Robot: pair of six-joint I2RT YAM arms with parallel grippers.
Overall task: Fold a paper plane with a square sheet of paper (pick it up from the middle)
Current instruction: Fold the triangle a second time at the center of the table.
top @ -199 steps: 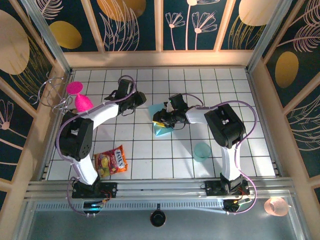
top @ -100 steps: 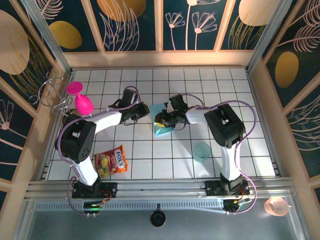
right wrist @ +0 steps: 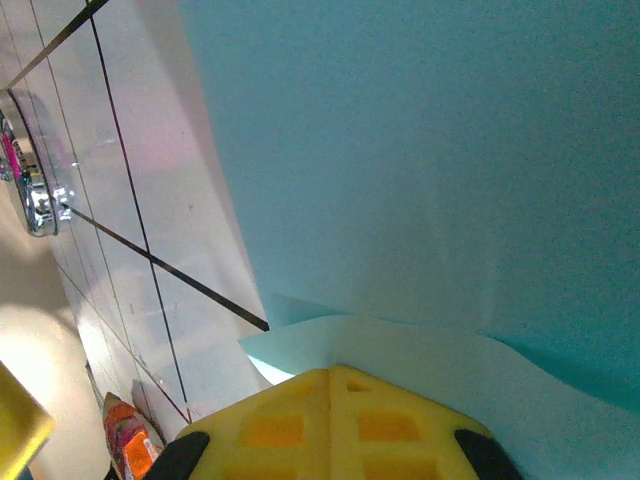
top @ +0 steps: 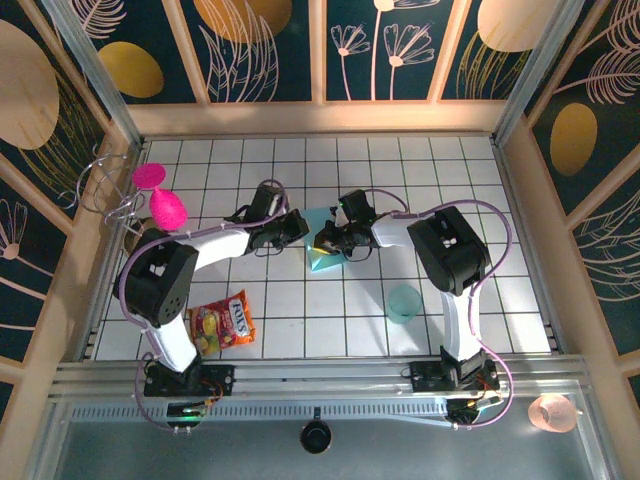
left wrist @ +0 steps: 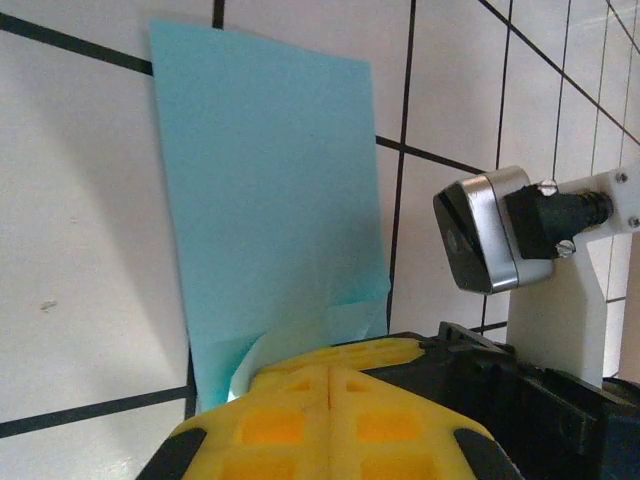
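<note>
- Now both arms meet at the sheet of paper (top: 322, 262), which lies light blue, already looking narrower than a square, near the middle of the tiled table (top: 300, 310).
- Over the last second the left gripper (top: 293, 229) swings in from the back and slightly to the left and arrives at the paper's left edge. The right gripper (top: 322, 241) holds its place over the sheet.
- In the same second both pairs of jaws close from partly open to fully shut.
- Seen from the left wrist, the yellow fingertips (left wrist: 290, 400) press together, with a curled corner of the blue paper running up into the right gripper's fingertips behind them. The right arm's camera housing (left wrist: 487, 243) sits just beside the sheet's other edge.
- Seen from the right wrist, the pads (right wrist: 290, 420) are likewise together, and a pale raised flap of the same paper disappears beneath them.
- Only the right gripper appears to have a pinch on the sheet; how firm that pinch is cannot be told.
- With one hold in place, the arms look set to lift or turn a flap for the next crease. No pointed plane shape shows yet, so most of the folding is judged still to come.
- Off to the near right a teal cup (top: 404, 303) stands apart, and a snack bag (top: 222, 322) lies near left, both away from the work.
</note>
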